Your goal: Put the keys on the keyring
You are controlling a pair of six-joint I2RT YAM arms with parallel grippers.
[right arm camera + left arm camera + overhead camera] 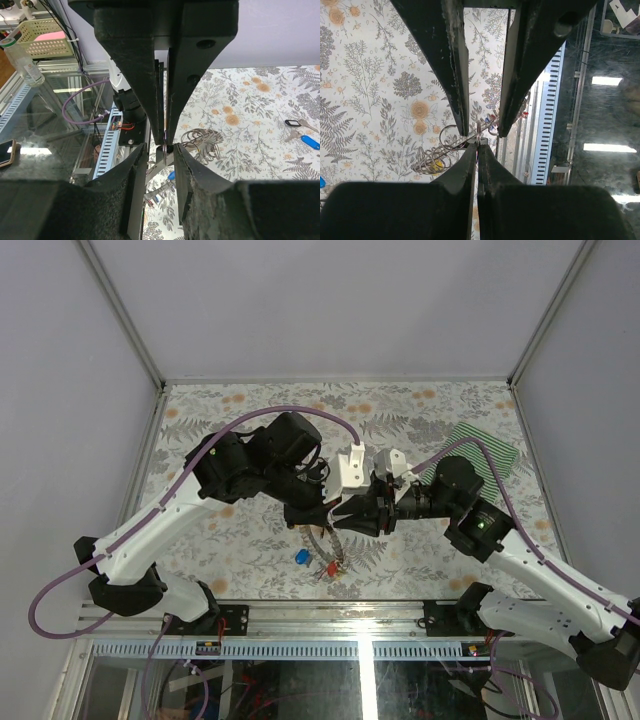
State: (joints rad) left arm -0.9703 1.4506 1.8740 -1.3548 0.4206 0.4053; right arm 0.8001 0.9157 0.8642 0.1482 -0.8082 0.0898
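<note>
My left gripper (pixel 322 512) (pixel 478 145) is shut on the keyring (pixel 478 132), a thin dark ring seen edge-on and held above the table. My right gripper (pixel 345 517) (pixel 161 147) meets it tip to tip. Its jaws stand open on either side of the keyring's edge (pixel 164 145), with a gap on both sides. A bunch of small wire rings with a yellow key (pixel 434 161) hangs beside the left jaws. A blue key (pixel 301 557) and a red key (pixel 330 568) lie on the floral cloth below. A black key (pixel 293 123) and another blue key (pixel 310 141) lie farther off.
A green striped cloth (pixel 485 455) lies at the back right of the table. The table's near edge with its slotted metal rail (pixel 547 115) runs well clear of the grippers. Grey walls close in the sides and back.
</note>
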